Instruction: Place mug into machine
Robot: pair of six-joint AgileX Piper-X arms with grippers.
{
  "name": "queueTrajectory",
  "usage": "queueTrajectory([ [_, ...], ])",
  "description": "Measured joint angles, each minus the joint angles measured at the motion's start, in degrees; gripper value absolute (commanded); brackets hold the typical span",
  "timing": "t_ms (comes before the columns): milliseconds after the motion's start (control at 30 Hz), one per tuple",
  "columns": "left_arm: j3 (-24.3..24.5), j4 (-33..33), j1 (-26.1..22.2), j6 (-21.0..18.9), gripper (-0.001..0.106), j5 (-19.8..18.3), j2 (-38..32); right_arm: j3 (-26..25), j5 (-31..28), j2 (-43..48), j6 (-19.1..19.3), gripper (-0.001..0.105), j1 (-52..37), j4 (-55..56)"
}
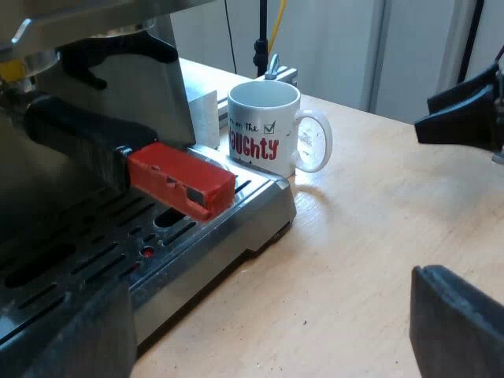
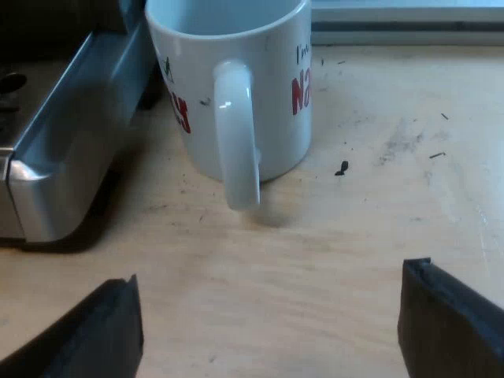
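Observation:
A white mug (image 1: 268, 126) with red lettering stands upright on the wooden table, close beside the corner of the espresso machine's drip tray (image 1: 228, 228). The mug's handle (image 2: 236, 134) points toward my right gripper (image 2: 272, 323), which is open and a short way off, touching nothing. My left gripper (image 1: 260, 339) is open too, low over the table by the drip tray's edge, with nothing between its fingers. In the left wrist view the right gripper (image 1: 465, 110) hovers off the handle side of the mug.
The metal holder is locked into the machine's front, and its dark handle ends in red (image 1: 181, 181) over the drip tray. The slotted tray grate (image 1: 87, 252) lies under it. Bare wooden table (image 2: 378, 197) surrounds the mug.

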State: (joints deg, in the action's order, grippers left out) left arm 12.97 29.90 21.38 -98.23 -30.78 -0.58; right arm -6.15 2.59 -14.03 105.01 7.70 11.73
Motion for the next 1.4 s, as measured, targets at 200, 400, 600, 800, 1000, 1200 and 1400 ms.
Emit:
queueTrajectory([
  [200,0.0,0.0,0.0,0.0,0.073,0.0,0.0,1.1,-0.3,-6.7,-2.0,0.068,0.0,-13.0],
  [400,0.0,0.0,0.0,0.0,0.073,0.0,0.0,1.1,0.6,-19.5,-2.3,0.064,0.0,-23.4],
  [600,0.0,0.0,0.0,0.0,0.073,0.0,0.0,1.1,0.7,-30.4,-2.3,0.064,2.3,-35.2],
  [800,0.0,0.0,0.0,0.0,0.073,0.0,0.0,0.7,-2.2,-45.8,-2.3,0.064,5.1,-49.0],
  [1000,0.0,0.0,0.0,0.0,0.073,-0.2,0.0,-2.3,-2.6,-58.3,-2.4,0.064,5.1,-55.2],
  [1200,0.0,0.0,0.0,0.0,0.073,-0.4,0.0,-9.2,-2.6,-67.7,-2.4,0.064,5.1,-58.3],
  [1400,0.0,0.0,0.0,0.0,0.073,-0.4,0.0,-13.4,-4.9,-72.5,-2.4,0.064,5.1,-58.7],
])
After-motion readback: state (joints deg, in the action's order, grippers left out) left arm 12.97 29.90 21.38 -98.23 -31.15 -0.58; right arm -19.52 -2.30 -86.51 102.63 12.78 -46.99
